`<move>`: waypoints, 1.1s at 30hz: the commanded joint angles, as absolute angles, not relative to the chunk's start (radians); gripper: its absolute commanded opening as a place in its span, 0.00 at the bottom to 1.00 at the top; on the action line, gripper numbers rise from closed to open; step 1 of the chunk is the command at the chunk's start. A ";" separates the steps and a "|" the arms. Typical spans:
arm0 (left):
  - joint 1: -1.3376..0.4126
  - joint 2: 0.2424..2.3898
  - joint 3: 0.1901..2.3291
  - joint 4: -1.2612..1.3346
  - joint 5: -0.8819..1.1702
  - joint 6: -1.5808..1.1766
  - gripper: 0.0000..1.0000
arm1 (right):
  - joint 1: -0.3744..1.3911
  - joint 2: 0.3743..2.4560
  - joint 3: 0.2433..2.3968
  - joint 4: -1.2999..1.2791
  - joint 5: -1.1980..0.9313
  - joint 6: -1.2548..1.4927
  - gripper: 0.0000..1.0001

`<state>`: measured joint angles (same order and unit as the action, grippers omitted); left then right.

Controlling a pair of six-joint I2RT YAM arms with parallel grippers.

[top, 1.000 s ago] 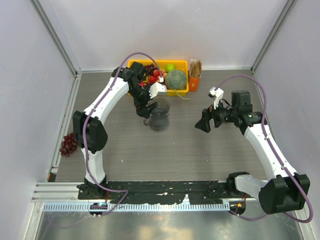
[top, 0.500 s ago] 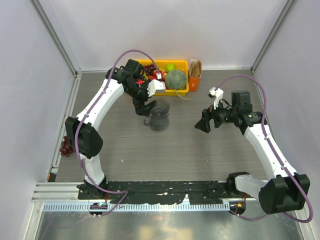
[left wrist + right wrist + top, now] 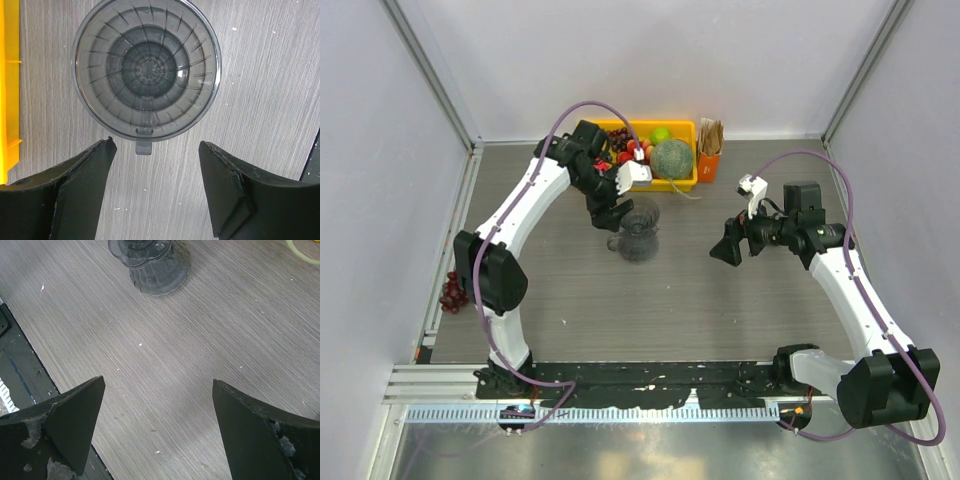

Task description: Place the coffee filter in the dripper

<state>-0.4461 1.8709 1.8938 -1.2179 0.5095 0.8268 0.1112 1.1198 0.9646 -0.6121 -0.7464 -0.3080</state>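
left tool poised over the dripper, both tools released

the dripper (image 3: 638, 232) sits upright on a glass jug on the grey surface (image 3: 700, 300), just in front of the yellow bin (image 3: 682, 183) that holds a green melon (image 3: 672, 158). the left tool (image 3: 604, 213) hangs above the dripper's left side. in the left wrist view its fingers (image 3: 85, 190) are spread wide with nothing between them, and the dripper's round rim and inner ribs show in full beyond the tips, with the small handle tab pointing toward the tool. the right tool (image 3: 725, 247) is well apart to the right, held above the surface and aimed toward the dripper; its fingers also stand wide, gripping nothing. an orange box (image 3: 708, 160) of brown papers sits just right of the bin. dark grapes (image 3: 453, 288) lie at the surface's left edge.
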 commanded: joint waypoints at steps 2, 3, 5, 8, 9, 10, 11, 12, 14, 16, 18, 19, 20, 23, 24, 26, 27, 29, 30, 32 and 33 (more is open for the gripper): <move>-0.451 1.888 1.899 -1.186 0.532 0.838 0.74 | 0.106 1.121 0.965 -0.604 -0.770 -0.318 0.95; -0.453 1.893 1.899 -1.183 0.534 0.838 0.73 | 0.106 1.123 0.965 -0.604 -0.769 -0.319 0.96; -0.454 1.898 1.899 -1.181 0.538 0.836 0.71 | 0.106 1.123 0.965 -0.604 -0.769 -0.321 0.96; -0.459 1.901 1.902 -1.177 0.540 0.836 0.70 | 0.106 1.127 0.965 -0.604 -0.769 -0.319 0.96; -0.460 1.902 1.901 -1.177 0.541 0.835 0.69 | 0.104 1.127 0.966 -0.606 -0.770 -0.322 0.96; -0.462 1.902 1.901 -1.177 0.543 0.834 0.69 | 0.104 1.129 0.966 -0.607 -0.769 -0.324 0.95; -0.465 1.902 1.905 -1.177 0.545 0.834 0.69 | 0.104 1.131 0.966 -0.607 -0.770 -0.322 0.96; -0.465 1.904 1.904 -1.178 0.545 0.833 0.69 | 0.104 1.132 0.966 -0.607 -0.770 -0.322 0.96; -0.466 1.902 1.907 -1.177 0.543 0.833 0.71 | 0.104 1.132 0.966 -0.611 -0.773 -0.325 0.96; -0.466 1.899 1.907 -1.178 0.532 0.833 0.78 | 0.104 1.132 0.968 -0.612 -0.773 -0.325 0.96; -0.465 1.885 1.904 -1.175 0.519 0.831 0.87 | 0.104 1.132 0.968 -0.612 -0.772 -0.324 0.96; -0.465 1.878 1.902 -1.172 0.512 0.833 0.93 | 0.104 1.131 0.968 -0.612 -0.773 -0.324 0.95; -0.462 1.864 1.901 -1.172 0.509 0.830 0.98 | 0.104 1.132 0.968 -0.611 -0.773 -0.324 0.96; -0.454 1.826 1.908 -1.177 0.512 0.830 0.99 | 0.104 1.124 0.968 -0.611 -0.770 -0.327 0.96; -0.453 1.815 1.917 -1.187 0.508 0.831 0.99 | 0.104 1.120 0.968 -0.611 -0.770 -0.328 0.95; -0.448 1.792 1.933 -1.212 0.505 0.830 0.99 | 0.104 1.117 0.968 -0.611 -0.770 -0.327 0.95; -0.445 1.778 1.939 -1.222 0.511 0.828 0.99 | 0.104 1.115 0.969 -0.611 -0.770 -0.328 0.96; -0.433 1.746 1.930 -1.233 0.526 0.816 0.99 | 0.104 1.112 0.971 -0.611 -0.772 -0.325 0.96; -0.428 1.726 1.918 -1.230 0.525 0.804 0.99 | 0.104 1.109 0.971 -0.609 -0.770 -0.325 0.95; -0.414 1.674 1.876 -1.210 0.534 0.781 0.99 | 0.103 1.100 0.973 -0.611 -0.767 -0.319 0.95; -0.404 1.643 1.844 -1.197 0.544 0.770 0.99 | 0.103 1.091 0.973 -0.609 -0.762 -0.321 0.95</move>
